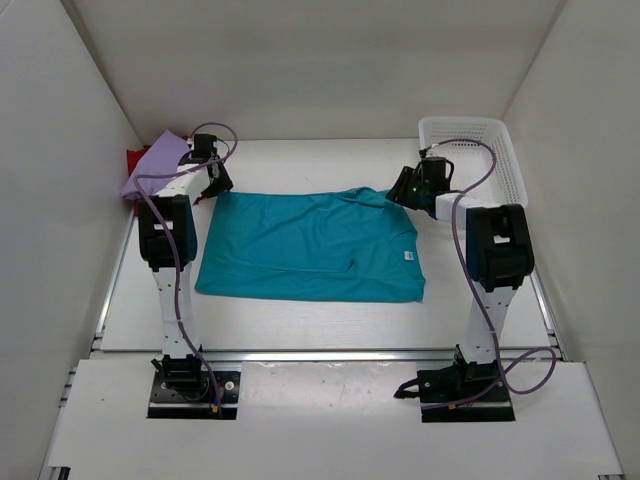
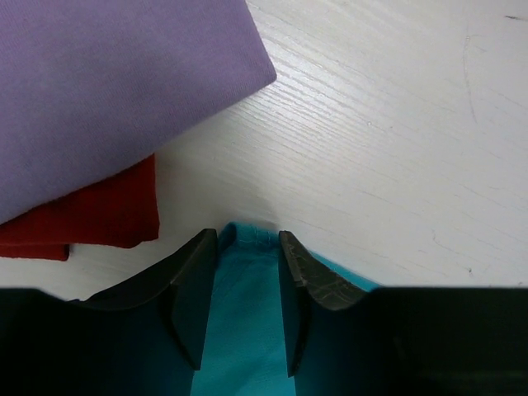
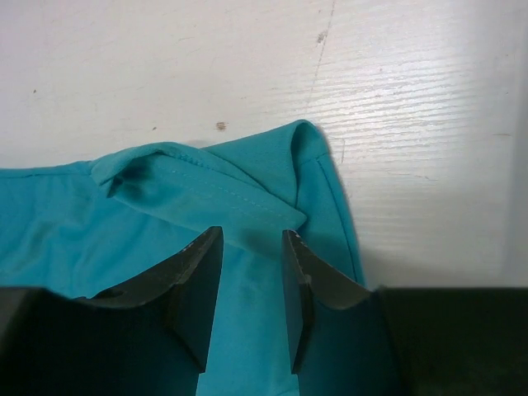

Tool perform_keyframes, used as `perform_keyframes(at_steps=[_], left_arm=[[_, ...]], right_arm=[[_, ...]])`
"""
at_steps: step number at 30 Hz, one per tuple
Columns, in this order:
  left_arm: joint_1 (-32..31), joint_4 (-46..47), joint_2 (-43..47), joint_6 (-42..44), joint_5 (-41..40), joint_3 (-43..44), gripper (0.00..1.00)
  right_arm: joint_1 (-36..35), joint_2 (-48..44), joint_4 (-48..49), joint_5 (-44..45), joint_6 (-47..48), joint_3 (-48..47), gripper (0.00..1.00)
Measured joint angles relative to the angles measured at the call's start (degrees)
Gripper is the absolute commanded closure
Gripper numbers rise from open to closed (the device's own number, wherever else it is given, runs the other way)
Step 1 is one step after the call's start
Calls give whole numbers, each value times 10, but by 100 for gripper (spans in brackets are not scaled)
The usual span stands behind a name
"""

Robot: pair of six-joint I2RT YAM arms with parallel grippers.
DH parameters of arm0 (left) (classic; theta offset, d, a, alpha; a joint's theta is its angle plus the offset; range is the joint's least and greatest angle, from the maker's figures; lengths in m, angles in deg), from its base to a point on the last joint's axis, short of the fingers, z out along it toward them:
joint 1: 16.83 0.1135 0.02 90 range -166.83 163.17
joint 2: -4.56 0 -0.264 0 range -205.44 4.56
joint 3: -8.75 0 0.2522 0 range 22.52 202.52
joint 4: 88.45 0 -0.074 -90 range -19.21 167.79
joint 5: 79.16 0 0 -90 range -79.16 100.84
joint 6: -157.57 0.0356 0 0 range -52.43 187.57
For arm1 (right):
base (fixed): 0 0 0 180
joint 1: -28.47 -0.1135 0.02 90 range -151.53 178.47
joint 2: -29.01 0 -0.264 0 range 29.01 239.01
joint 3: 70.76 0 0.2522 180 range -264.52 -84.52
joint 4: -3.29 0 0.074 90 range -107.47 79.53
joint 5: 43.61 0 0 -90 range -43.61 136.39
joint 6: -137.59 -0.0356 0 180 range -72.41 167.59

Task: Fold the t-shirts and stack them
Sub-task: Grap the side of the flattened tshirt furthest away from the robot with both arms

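**Teal t-shirt: limp cloth, best taken by its two far corners**

Teal blue-green cloth t-shirt (image 1: 310, 245) lies spread flat across the middle of the white wooden worktop (image 1: 300, 320). The lavender purple cloth t-shirt (image 1: 155, 165) sits folded on the deep red cloth t-shirt (image 1: 133, 160) at the far left corner. A white plastic mesh basket (image 1: 470, 128) stands at the far right corner.

The left gripper (image 2: 247, 239) straddles the teal shirt's far left corner, fingers apart, with cloth showing in the gap and not pinched. The right gripper (image 3: 252, 235) hangs over the far right corner, where a stitched sleeve hem is turned over. Its fingers are also parted and grip nothing.

The shirt looks light, thin and floppy, so it will probably sag and drag unless both corners rise together. The doubled, stitched edges look like the firmest hold. A shallow pinch may catch only one layer.
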Motion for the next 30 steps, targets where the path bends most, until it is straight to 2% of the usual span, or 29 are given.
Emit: perform_keyframes(at_steps=[8, 11, 16, 22, 30], left_arm=[[0, 14, 0, -2, 10, -5, 63], [0, 20, 0, -5, 13, -6, 70], [0, 36, 1, -8, 21, -19, 82], [12, 45, 1, -16, 40, -23, 99], [23, 75, 12, -36, 53, -52, 100]], right_arm=[[6, 36, -4, -3, -22, -17, 69], [6, 47, -3, -7, -28, -30, 77], [2, 57, 3, -7, -33, -34, 100], [-14, 54, 19, 18, -19, -30, 100], [-67, -46, 64, 46, 25, 66, 100]])
